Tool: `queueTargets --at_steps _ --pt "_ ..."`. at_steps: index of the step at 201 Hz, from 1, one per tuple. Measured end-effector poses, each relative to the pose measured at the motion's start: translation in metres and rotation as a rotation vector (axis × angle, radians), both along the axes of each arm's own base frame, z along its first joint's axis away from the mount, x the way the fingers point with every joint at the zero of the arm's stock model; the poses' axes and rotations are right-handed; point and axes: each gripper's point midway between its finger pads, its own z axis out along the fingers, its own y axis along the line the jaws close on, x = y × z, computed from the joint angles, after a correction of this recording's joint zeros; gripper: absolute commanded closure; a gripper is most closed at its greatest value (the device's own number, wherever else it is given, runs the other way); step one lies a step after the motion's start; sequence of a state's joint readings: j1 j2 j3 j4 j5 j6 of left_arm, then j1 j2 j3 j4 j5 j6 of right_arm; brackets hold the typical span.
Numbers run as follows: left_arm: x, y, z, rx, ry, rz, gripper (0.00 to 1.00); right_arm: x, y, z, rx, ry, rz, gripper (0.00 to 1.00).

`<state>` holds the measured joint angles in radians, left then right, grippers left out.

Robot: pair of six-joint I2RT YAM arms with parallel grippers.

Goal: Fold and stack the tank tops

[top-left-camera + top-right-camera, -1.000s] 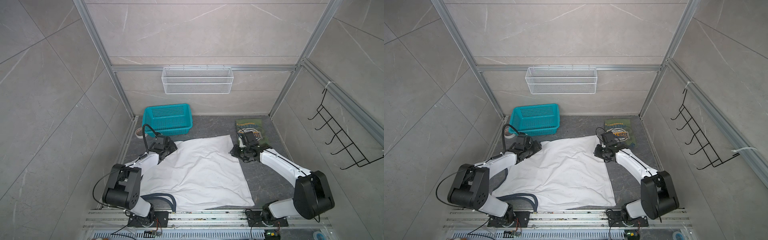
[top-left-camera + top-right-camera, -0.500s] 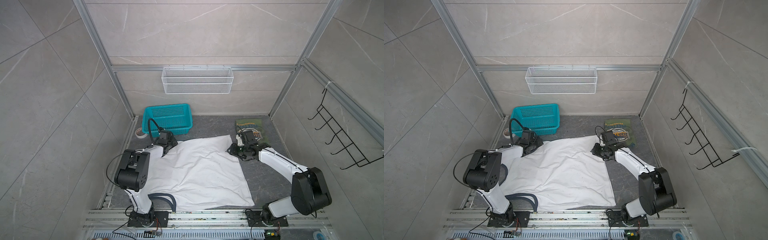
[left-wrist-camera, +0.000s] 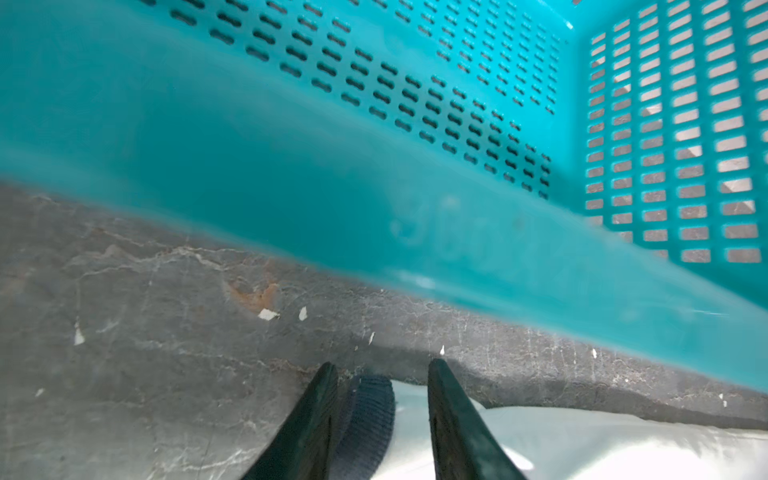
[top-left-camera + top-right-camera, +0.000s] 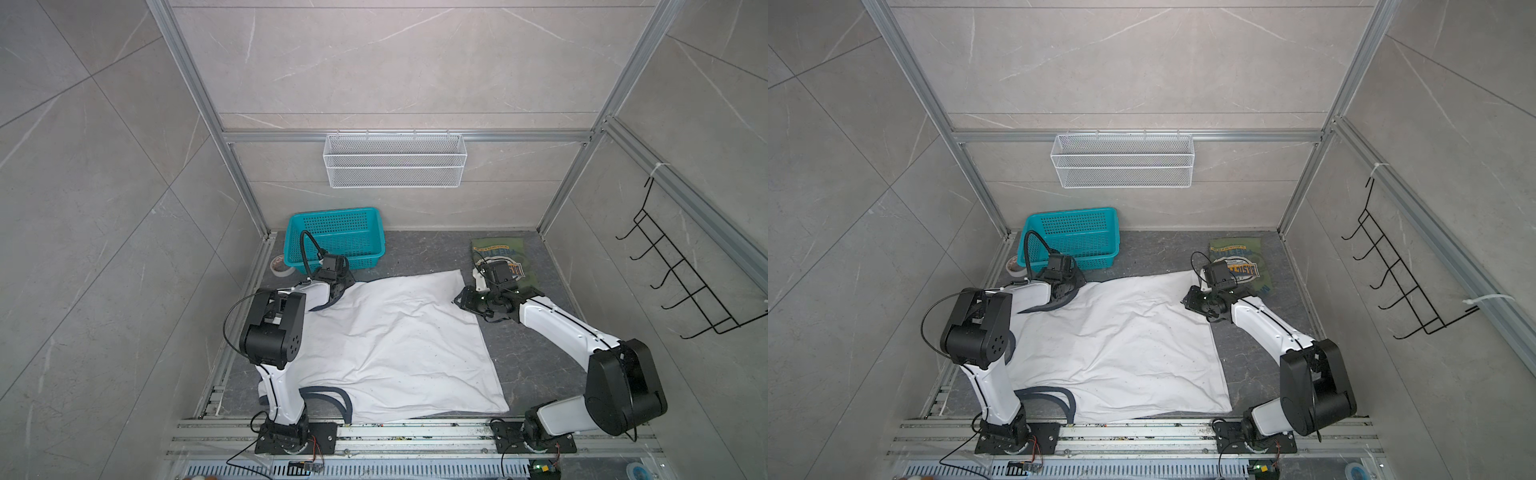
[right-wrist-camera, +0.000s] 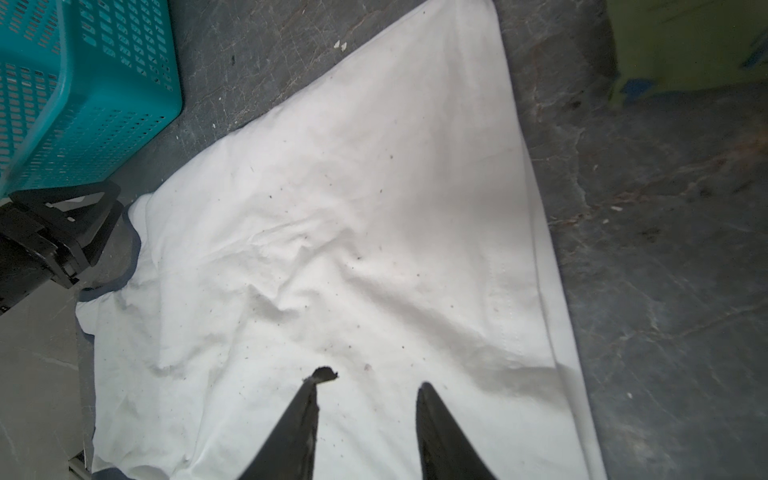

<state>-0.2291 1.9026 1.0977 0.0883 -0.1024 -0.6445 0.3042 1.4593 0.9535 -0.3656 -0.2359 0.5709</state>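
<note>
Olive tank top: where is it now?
In both top views the olive tank top lies folded at far right of the table, just beyond the right gripper, off the white tank top's far corner.

In both top views the left arm (image 4: 272,328) covers the near-left part of the white tank top (image 4: 395,340), and the right arm (image 4: 557,328) hides the near part of the olive tank top (image 4: 498,248). In the left wrist view the near rim of the teal basket (image 3: 374,199) is blurred, and the marks on it are unreadable.

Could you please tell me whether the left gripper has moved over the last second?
Yes. In a top view the left gripper has moved away from the camera, closer to the teal basket.
</note>
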Motion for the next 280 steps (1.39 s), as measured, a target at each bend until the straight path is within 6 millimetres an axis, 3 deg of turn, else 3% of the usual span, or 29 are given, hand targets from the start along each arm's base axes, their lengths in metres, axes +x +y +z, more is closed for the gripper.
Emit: queueTargets --at_steps 58,121,245,280 --pt "-0.002 0.001 -0.006 0.004 0.019 0.000 0.72 0.001 -0.001 0.005 -0.001 -0.010 0.002 0.58" --pt "0.000 0.000 -0.007 0.003 0.016 0.000 0.75 -0.001 -0.003 0.007 -0.002 -0.006 -0.001 0.58" --pt "0.000 -0.001 -0.006 -0.004 0.015 -0.003 1.00 0.011 -0.012 0.031 0.009 -0.052 -0.030 0.58" --pt "-0.007 -0.001 0.000 -0.012 0.009 -0.008 1.00 0.017 -0.013 0.043 0.015 -0.074 -0.036 0.58"
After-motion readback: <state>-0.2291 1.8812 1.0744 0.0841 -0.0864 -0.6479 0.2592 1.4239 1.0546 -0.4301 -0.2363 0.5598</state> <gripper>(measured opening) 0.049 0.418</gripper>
